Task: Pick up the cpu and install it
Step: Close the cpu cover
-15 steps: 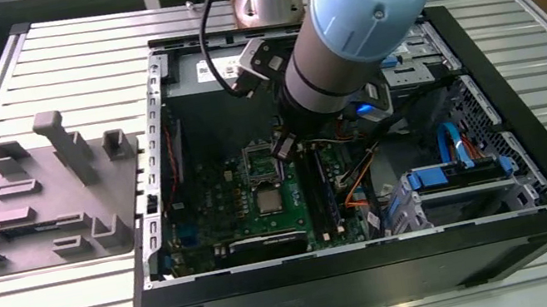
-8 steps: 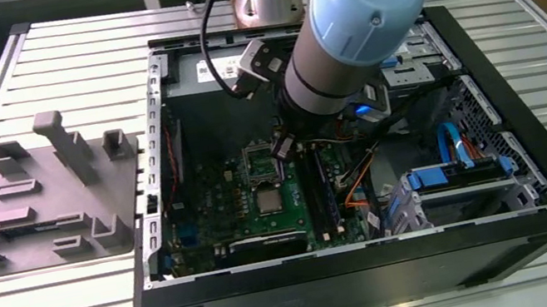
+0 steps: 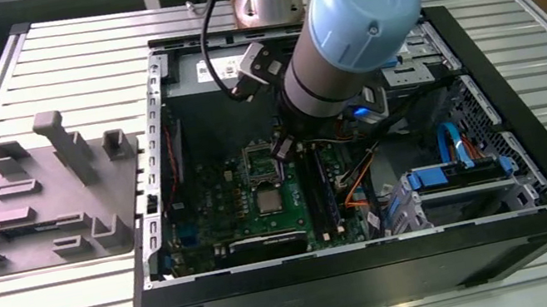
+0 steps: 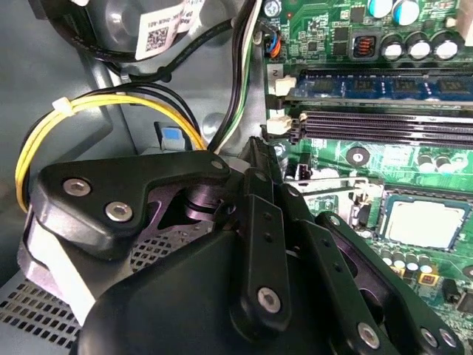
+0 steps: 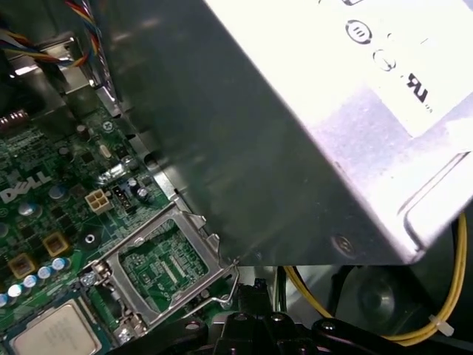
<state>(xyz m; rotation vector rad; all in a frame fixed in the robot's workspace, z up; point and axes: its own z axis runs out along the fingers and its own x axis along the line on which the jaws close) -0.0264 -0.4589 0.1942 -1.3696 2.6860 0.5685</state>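
The cpu [image 3: 268, 199], a small silvery square, lies flat in its socket on the green motherboard [image 3: 215, 193] inside the open computer case. It is also in both wrist views [image 4: 423, 222] [image 5: 55, 336]. The socket's metal retention frame [image 5: 166, 259] stands hinged up beside the chip. My gripper [image 3: 285, 149] hangs over the board just beyond that frame, a short way from the cpu. Its black fingers [image 4: 257, 159] meet at a narrow tip with nothing between them, and that tip [image 5: 251, 292] sits close to the frame's far edge.
A big grey metal box with a white label [image 5: 295, 111] rises close behind the gripper. Yellow cables [image 4: 89, 107] and memory slots [image 4: 384, 126] lie nearby. Drive bays with blue parts [image 3: 457, 172] fill the case's other side. A grey plate with upright blocks [image 3: 51, 201] rests on the slatted table.
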